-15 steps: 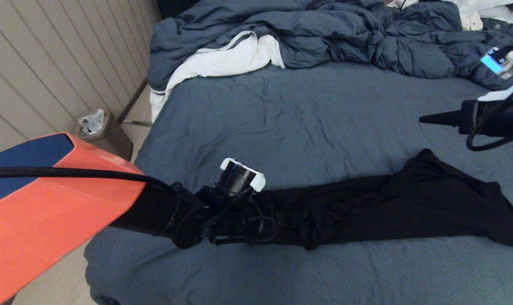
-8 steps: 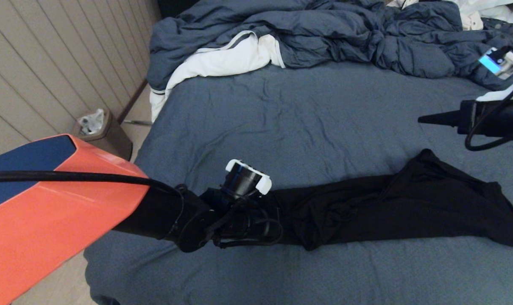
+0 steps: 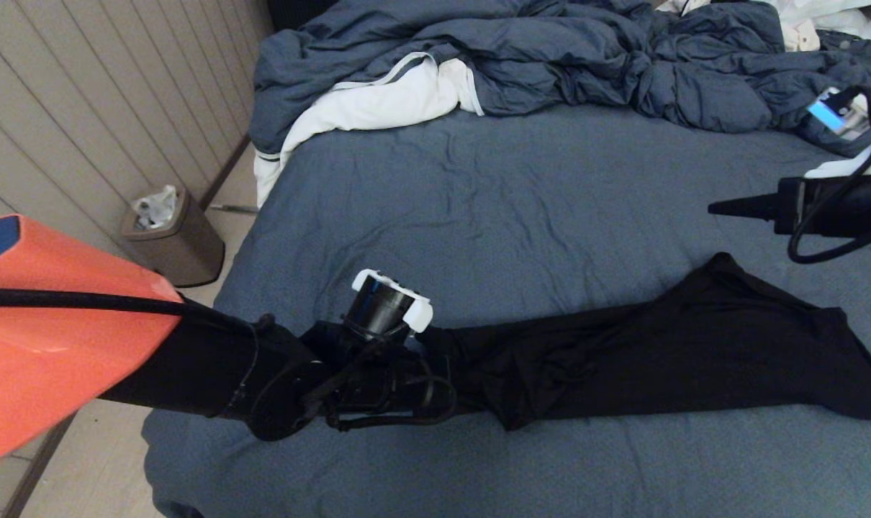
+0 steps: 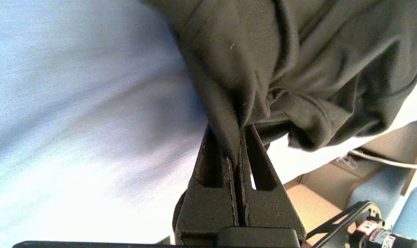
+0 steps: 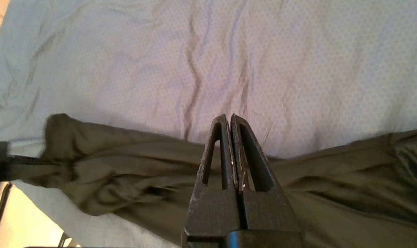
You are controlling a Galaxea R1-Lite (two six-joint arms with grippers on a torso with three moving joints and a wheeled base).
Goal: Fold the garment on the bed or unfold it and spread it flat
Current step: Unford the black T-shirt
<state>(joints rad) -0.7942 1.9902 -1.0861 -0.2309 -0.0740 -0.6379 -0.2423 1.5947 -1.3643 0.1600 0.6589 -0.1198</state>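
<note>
The garment [image 3: 659, 360], a black shirt, lies stretched in a long rumpled band across the near part of the bed [image 3: 515, 201], plain black side up. My left gripper [image 4: 237, 129] is at the band's left end, shut on a fold of the black cloth [image 4: 298, 69]. In the head view its fingers are hidden behind the wrist [image 3: 378, 374]. My right gripper [image 3: 712, 209] hangs shut and empty above the sheet, beyond the garment's right part [image 5: 125, 172]. Its closed tips [image 5: 228, 117] point left.
A crumpled blue-grey duvet [image 3: 551, 50] and a white cloth [image 3: 378, 101] are heaped at the far end of the bed. A waste bin [image 3: 173, 234] stands on the floor by the panelled wall, off the bed's left edge.
My left gripper has shut on the garment's left end and drawn it a little to the left, pulling the band straighter. The right arm has barely moved.
</note>
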